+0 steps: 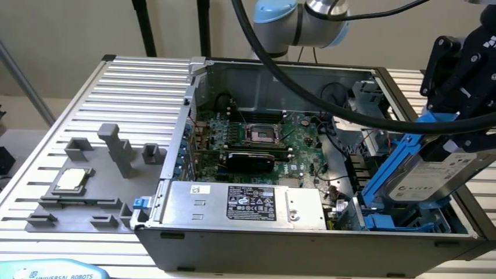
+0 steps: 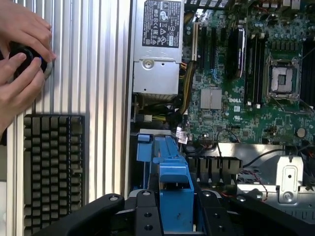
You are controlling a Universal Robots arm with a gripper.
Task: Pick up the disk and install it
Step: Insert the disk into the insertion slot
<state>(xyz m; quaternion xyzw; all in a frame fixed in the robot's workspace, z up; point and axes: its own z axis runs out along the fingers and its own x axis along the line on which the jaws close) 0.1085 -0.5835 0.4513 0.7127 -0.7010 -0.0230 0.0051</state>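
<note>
At the near right corner of the open computer case (image 1: 310,247), as the exterior view has it, the gripper (image 1: 456,138) is closed part-way on the disk (image 1: 430,174) and holds it by its upper end. The disk hangs tilted with its label toward that camera, low over the blue drive bay (image 1: 387,222). Whether it touches the bay I cannot tell. Just to the exterior view's left of it lies the power supply (image 1: 240,203), and farther in is the motherboard (image 1: 268,145). Outside the case, on the exterior view's left, a grey fixture (image 1: 78,206) carries a small square chip (image 1: 71,180). The wrist view adds the black fingers (image 2: 142,216) pressing on both sides of the disk's blue carrier frame. Beside the case it also shows a keyboard (image 2: 54,167) and a person's hands (image 2: 17,93) around a small black object (image 2: 22,54).
</note>
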